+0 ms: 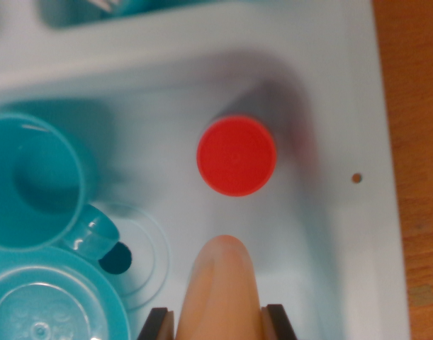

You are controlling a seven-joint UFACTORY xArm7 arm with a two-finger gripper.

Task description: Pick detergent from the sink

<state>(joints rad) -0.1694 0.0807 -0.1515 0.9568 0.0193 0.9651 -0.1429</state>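
While the red-capped detergent stands upright in the pale blue sink, the tool sits just below it; I cannot tell whether it is open or closed.

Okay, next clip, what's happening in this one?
The wrist camera looks straight down into a pale blue toy sink. The detergent bottle stands upright in the basin, red cap facing the camera, not yet touched. The claw hovers just below it in the picture, apart from it. A teal cup and a plate sit at the wrist view's left.
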